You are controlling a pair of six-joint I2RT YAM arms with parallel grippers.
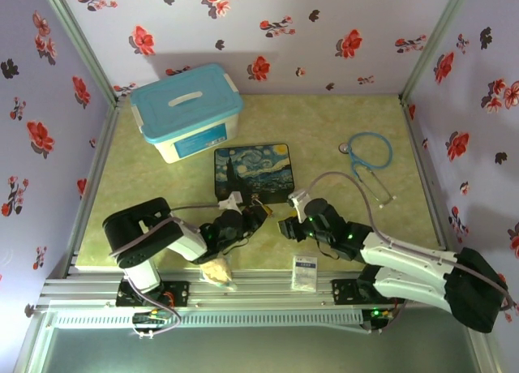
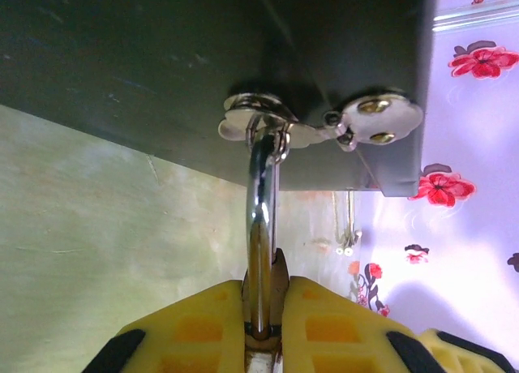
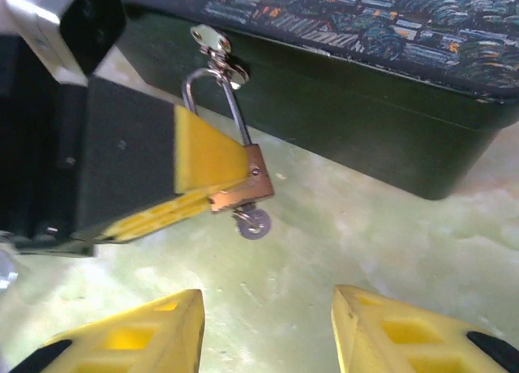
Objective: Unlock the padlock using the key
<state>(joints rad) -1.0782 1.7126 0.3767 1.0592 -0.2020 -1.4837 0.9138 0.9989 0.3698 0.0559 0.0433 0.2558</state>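
Where the near wall of the dark green tin box (image 3: 365,122), its lid painted with a swirling night sky, faces the front edge of the pale green bench (image 1: 340,117), about midway along that edge, the small brass-yellow padlock (image 3: 246,186) hangs from a silver hasp (image 3: 213,47) on that wall. Its thin silver U-shaped shackle (image 3: 212,93) is threaded through the hasp. The body is a flat brass block, tilted, with a small rivet on its face. The left hand (image 2: 265,296) is clenched on the padlock, its yellow fingers (image 3: 207,158) pressed against both sides. A tiny dark metallic key (image 3: 254,224) juts from the body's underside, its round head just below the lower edge. The right hand (image 3: 268,296) is released and holds nothing, its two yellow pads spread wide, near the key but apart from it.

The key's blade is hidden inside the lock. One leg of the shackle runs behind the left hand's finger, so I cannot tell whether it is latched. In the left wrist view the fingers swallow nearly all of the brass body, leaving the shackle rising to the hasp. From the top camera both hands meet just in front of the tin box, and the padlock and key are too small and too covered to make out.
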